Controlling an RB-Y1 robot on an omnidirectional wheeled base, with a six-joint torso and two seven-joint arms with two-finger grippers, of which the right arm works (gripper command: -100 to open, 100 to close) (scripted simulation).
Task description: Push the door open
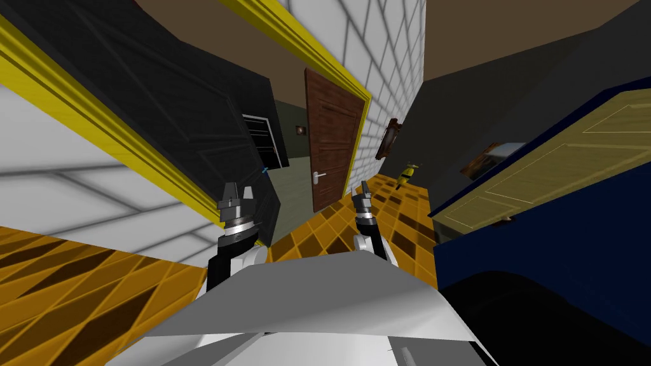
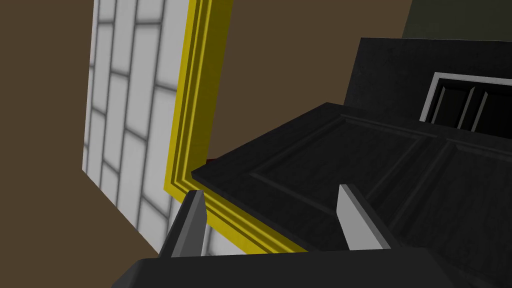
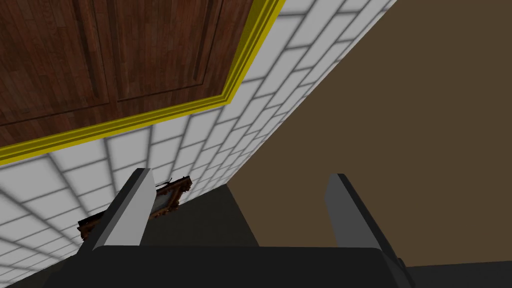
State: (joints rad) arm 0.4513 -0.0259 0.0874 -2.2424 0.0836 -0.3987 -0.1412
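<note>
From the upper left of the head view, the black door (image 1: 191, 108) stands swung off its yellow frame (image 1: 95, 121). I judge it partly open, with more pushing left. The left gripper (image 1: 239, 189), just beside the door's edge, is spread and empty. At centre, the right gripper (image 1: 363, 189) is likewise spread and empty.

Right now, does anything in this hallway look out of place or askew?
Only a yellow scooter standing on the floor near the white tiled wall. The black door stands swung out of its yellow frame, which is no fault. The overall slant is my camera's.
</note>
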